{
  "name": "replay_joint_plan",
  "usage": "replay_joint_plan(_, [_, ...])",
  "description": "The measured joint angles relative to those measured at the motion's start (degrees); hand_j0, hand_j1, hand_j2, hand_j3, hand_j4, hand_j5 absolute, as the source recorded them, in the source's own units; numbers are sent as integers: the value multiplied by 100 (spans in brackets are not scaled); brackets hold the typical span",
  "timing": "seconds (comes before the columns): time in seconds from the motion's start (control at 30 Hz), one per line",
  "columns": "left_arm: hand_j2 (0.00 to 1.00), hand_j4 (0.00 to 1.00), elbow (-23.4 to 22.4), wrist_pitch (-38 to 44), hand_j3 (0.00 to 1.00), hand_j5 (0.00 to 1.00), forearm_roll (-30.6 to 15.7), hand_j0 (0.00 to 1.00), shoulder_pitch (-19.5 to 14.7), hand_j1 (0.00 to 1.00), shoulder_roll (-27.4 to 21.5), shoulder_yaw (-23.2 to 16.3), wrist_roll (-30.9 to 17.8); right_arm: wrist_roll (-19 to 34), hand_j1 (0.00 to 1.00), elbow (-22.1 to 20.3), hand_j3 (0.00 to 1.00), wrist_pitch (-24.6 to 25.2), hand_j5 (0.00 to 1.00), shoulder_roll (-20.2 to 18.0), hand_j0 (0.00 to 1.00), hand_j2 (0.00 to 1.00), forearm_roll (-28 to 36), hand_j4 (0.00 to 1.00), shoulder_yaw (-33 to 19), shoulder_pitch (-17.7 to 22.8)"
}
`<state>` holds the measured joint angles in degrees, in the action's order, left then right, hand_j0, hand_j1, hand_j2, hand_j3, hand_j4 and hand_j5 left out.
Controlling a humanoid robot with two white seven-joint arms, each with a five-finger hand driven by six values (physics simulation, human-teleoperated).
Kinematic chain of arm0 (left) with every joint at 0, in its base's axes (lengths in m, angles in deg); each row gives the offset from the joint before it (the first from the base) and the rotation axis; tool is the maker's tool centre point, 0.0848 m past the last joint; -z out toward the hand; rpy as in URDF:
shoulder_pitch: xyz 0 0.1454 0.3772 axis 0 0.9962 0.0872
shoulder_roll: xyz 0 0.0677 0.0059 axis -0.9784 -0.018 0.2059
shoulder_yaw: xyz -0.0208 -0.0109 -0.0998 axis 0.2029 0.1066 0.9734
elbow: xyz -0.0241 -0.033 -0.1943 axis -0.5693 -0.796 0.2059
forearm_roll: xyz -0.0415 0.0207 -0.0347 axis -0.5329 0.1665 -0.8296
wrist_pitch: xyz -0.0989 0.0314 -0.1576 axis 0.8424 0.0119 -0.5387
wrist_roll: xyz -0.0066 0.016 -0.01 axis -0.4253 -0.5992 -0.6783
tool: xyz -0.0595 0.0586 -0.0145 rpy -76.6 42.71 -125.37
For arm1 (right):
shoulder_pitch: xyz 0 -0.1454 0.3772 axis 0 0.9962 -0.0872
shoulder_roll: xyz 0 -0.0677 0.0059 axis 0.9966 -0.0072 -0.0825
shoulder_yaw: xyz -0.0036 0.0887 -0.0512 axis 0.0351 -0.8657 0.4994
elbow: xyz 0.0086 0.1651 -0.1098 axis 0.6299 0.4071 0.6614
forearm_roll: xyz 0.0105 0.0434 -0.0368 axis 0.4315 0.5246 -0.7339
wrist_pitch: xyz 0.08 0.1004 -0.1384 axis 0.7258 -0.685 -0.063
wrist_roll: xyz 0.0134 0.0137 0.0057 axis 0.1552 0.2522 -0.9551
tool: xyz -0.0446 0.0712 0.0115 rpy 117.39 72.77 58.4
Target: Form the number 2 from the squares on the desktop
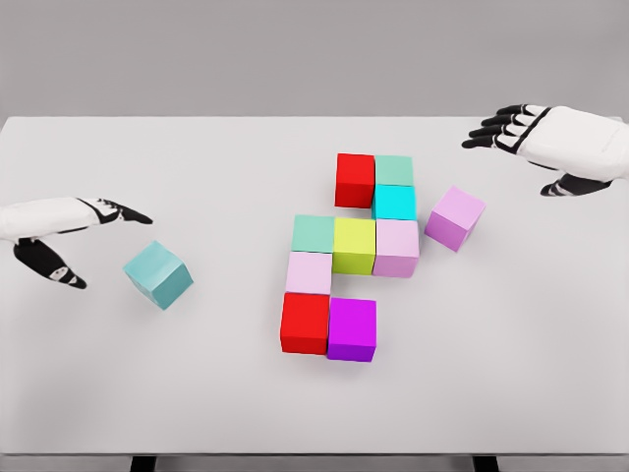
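Observation:
Coloured cubes sit grouped at the middle of the white table [147, 393]. A red cube [355, 180] and a green cube [394, 170] form the top row, with a cyan cube [394, 203] under the green one. Below run a mint cube [314, 234], a yellow cube [355, 245] and a pink cube [397, 247]. Under the mint one lies a pale pink cube [309, 272], then a red cube [306, 323] beside a purple cube [352, 329]. A loose violet cube [455, 217] lies to the right, a loose teal cube [157, 274] to the left. My left hand [74, 236] is open just left of the teal cube. My right hand [550, 138] hovers open at the far right.
The table's front edge runs along the bottom of the view, with dark legs showing under it. A grey wall stands behind the far edge.

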<state>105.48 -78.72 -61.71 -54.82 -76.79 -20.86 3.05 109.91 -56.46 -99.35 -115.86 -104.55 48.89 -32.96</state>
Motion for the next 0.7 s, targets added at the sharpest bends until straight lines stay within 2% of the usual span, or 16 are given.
replay_joint_plan(0.13, [100,100,-27,1,100,100,96,100,-9,100,-13,-19,-18,0,100,10,100,1,100,-31,100,100,19,100,4,-44])
replay_joint_plan(0.27, [100,100,-13,1,100,100,207,100,-88,100,86,-22,-14,0,100,254,100,3,100,-165,100,100,61,100,19,-105])
replay_joint_plan(0.33, [100,100,41,11,100,100,279,100,-88,100,162,-23,-11,-1,100,371,100,6,100,-191,100,100,38,100,275,-378])
replay_joint_plan(0.43, [100,100,166,29,100,100,420,100,-88,100,261,-23,-8,0,100,448,100,1,100,-192,100,100,-3,100,668,-431])
replay_joint_plan(0.57, [100,100,230,395,100,100,614,100,-79,100,396,-23,22,0,100,588,100,2,100,-72,100,100,-315,100,874,-562])
replay_joint_plan(0.7, [100,100,252,681,100,100,830,100,-35,100,527,-27,39,-2,100,1032,100,8,100,208,100,100,-444,100,1370,-1151])
